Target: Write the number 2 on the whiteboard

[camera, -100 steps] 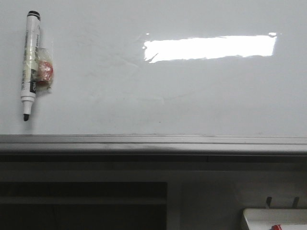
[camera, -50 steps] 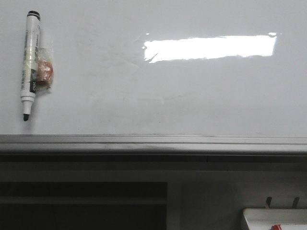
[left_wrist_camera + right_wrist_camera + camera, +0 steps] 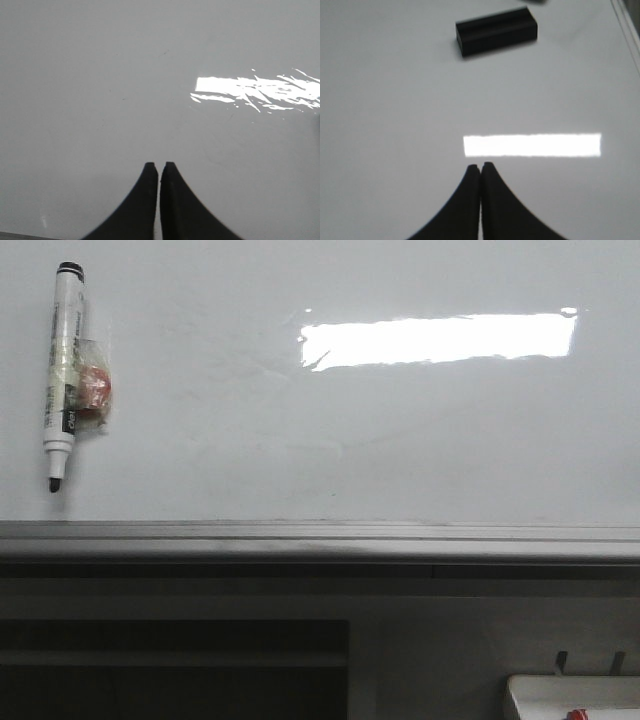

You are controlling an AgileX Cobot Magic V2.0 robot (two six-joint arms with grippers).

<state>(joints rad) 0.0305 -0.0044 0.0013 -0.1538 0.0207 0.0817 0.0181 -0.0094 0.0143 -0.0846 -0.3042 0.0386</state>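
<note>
1. You are facing a wide glossy white whiteboard with faint smudges, a bright rectangular glare and a grey metal lower frame; no number 2 is showing on it, so the writing is not yet begun.
2. A white-barrelled marker with a black cap end and bare black tip is hanging tip-down at the board's upper left, fixed beside a small red clip in clear wrap; neither arm is showing in the front view.
3. Your left gripper is pointing at bare board with its dark fingers nearly pressed together, carrying nothing.
4. Your right gripper is likewise pressed together and empty, with a black rectangular block lying well ahead of it.
5. By my judgement you are standing at the fetching step: spread one gripper, reach the marker, and pinch its barrel squarely before any stroke.
</note>
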